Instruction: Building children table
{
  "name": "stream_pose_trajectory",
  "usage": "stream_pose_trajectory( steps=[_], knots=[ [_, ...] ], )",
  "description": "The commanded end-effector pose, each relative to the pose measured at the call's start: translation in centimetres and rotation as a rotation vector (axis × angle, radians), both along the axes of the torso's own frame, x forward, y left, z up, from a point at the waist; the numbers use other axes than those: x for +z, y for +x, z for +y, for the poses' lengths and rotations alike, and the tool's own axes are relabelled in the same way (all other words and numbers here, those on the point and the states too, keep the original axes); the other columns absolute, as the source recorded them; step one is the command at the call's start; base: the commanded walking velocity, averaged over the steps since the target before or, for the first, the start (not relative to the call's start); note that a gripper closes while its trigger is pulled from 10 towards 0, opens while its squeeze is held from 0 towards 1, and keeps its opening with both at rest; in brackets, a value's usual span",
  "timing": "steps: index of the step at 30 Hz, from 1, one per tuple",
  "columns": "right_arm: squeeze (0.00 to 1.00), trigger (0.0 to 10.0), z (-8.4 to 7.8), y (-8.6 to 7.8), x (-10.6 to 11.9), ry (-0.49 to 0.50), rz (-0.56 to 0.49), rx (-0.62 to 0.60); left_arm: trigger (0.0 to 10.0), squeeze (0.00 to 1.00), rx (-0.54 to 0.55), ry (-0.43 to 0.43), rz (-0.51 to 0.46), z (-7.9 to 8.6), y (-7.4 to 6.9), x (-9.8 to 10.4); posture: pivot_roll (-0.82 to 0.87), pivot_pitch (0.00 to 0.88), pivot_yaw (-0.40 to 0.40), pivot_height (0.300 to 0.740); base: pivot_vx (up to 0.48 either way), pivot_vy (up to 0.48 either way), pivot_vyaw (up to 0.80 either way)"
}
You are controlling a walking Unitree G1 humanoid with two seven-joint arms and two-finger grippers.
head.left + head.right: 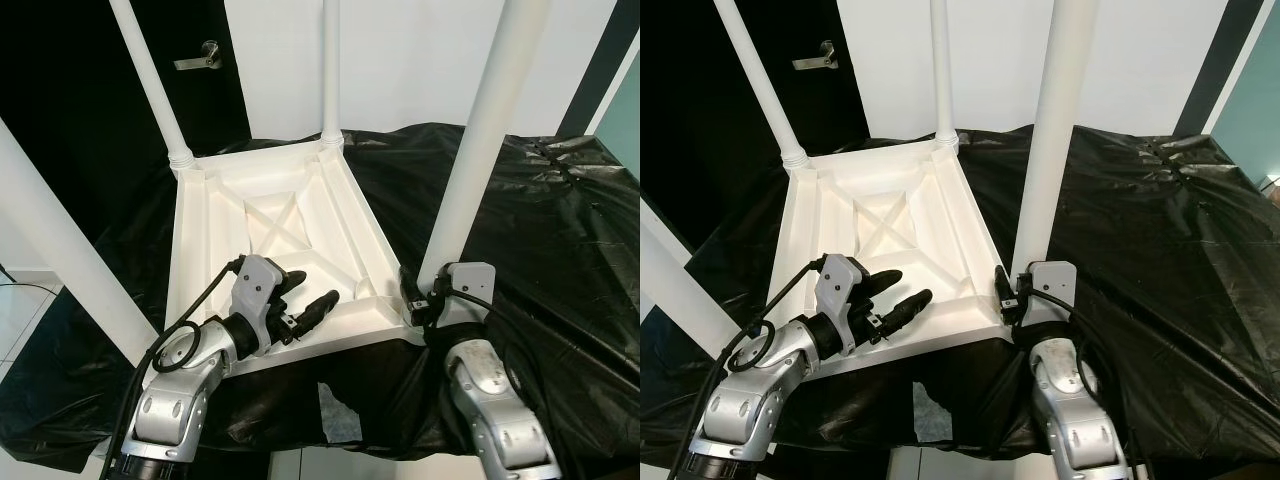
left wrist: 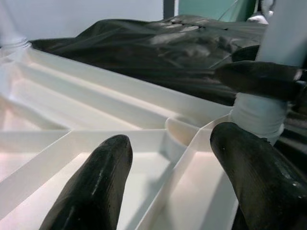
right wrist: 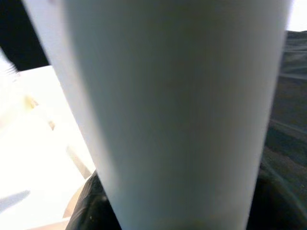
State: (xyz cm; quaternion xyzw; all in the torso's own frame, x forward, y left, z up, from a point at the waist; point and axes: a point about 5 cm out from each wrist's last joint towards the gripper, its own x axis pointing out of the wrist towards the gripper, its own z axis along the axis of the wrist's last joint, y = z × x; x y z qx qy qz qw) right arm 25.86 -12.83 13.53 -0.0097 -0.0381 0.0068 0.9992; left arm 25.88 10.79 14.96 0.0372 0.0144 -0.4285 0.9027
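On the black-covered bench (image 1: 560,230) the white table (image 1: 270,240) lies upside down, legs up. At its near right corner, the right gripper (image 1: 422,300) pinches a leg (image 1: 470,170). The left gripper (image 1: 305,295), fingers spread, hovers over the near edge.
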Motion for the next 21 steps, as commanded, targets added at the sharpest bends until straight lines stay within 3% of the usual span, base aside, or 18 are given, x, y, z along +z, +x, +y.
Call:
stream_pose_trajectory(
  steps=[1,7,8,15,18,19,21],
  knots=[
    [0.00,10.0,-0.3,0.0,-1.1,-0.011,0.044,-0.027,10.0,0.00,0.128,0.016,-0.023,0.1,0.4,-0.2,-0.03,0.000,0.037,0.740,0.000,0.000,0.00],
    [0.00,10.0,-0.1,-0.2,-0.7,0.008,0.013,-0.023,10.0,0.00,0.122,0.020,-0.047,0.1,0.4,-0.2,-0.03,0.000,0.037,0.740,0.000,0.000,0.00],
    [1.00,10.0,-0.1,-0.2,-0.6,0.019,0.006,-0.015,10.0,0.00,0.121,0.016,-0.053,0.1,0.4,-0.1,-0.03,0.000,0.036,0.740,0.000,0.000,0.00],
    [1.00,10.0,-0.3,-0.6,0.1,0.021,-0.045,0.040,10.0,0.00,0.113,-0.007,-0.053,0.0,0.1,0.1,-0.03,0.000,0.034,0.740,0.000,0.000,0.00],
    [1.00,10.0,-1.2,-1.2,0.4,-0.009,-0.077,0.143,10.0,0.00,0.066,-0.016,-0.051,-0.1,-0.6,0.2,-0.03,0.000,0.022,0.740,0.000,0.000,0.00],
    [0.04,10.0,-1.8,-1.4,0.5,-0.025,-0.081,0.212,10.0,0.00,0.037,-0.007,-0.051,0.0,-1.0,0.1,-0.03,0.000,0.021,0.740,0.000,0.000,0.00],
    [0.00,10.0,-2.4,-1.5,0.7,-0.048,-0.078,0.307,10.0,0.00,0.006,0.003,-0.054,0.3,-1.4,0.1,-0.03,0.000,0.021,0.740,0.000,0.000,0.00]
  ],
)
